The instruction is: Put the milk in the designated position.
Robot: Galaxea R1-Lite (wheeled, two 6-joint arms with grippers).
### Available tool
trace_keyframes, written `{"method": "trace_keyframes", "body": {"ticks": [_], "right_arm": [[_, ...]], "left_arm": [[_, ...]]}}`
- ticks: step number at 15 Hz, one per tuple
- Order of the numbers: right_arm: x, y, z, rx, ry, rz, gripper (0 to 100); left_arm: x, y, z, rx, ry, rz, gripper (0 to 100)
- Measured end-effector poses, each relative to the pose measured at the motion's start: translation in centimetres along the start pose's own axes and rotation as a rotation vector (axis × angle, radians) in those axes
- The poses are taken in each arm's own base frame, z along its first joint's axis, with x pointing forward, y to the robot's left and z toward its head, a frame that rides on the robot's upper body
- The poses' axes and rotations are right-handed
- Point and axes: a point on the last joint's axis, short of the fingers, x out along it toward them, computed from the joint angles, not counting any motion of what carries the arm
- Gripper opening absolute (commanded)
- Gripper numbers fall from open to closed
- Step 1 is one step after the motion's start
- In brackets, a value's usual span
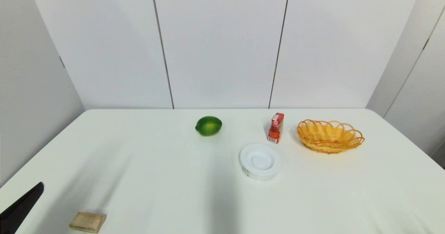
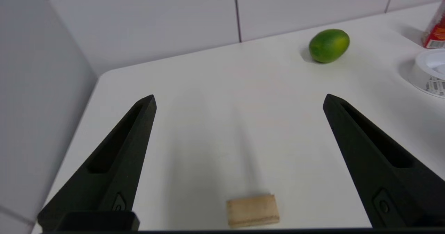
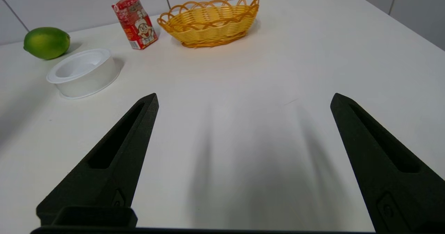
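Left gripper [image 2: 240, 100]: near left corner of table [image 1: 156, 178], low over it; fingers spread wide, nothing btwn them. Head view shows only one black finger tip, rest cut off by the edge.
Right gripper [image 3: 243, 98]: near right side, over bare tabletop; fingers spread wide, holding nothing. Not in head view at all.
Wood block [image 1: 87, 222]: flat, tan, near left edge of table, just in front of the left gripper; no markings seen.
Dish [image 1: 259, 161]: round, white, mid-table. Left wrist view shows a printed strip on its side wall, text too small to read; partly cut off there.
Milk [image 1: 275, 128]: red carton w/ gable top, upright, just beyond the dish & slightly to its right, near the basket but apart from it. Right wrist view shows a white cartoon face w/ big eyes on one side, small print on the other side, unreadable. No brand name legible. In left wrist view only its lower part shows at the edge.
Lime [image 1: 208, 126]: green, lying on far part of table, left of the milk, well apart from it.
Basket [image 1: 330, 135]: orange woven, looped rim, far right, inside looks empty.
Wall: white panels w/ dark seams behind table.
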Motion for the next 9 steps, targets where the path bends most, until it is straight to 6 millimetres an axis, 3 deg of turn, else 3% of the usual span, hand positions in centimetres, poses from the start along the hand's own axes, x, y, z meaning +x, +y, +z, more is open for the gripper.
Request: {"method": "trace_keyframes", "body": {"ticks": [4,6,9], "right_arm": [[0.0,0.0,0.0,0.0,0.0,0.0,100],[0.0,0.0,0.0,0.0,0.0,0.0,100],[0.0,0.0,0.0,0.0,0.0,-0.001,100]], "left_arm": [[-4.5,-1.1,-4.0,0.014,-0.059,0.083,100],[-5.1,-1.7,-7.1,0.03,-0.04,0.096,100],[-5.2,-2.1,-9.5,0.034,0.006,0.097,100]]}}
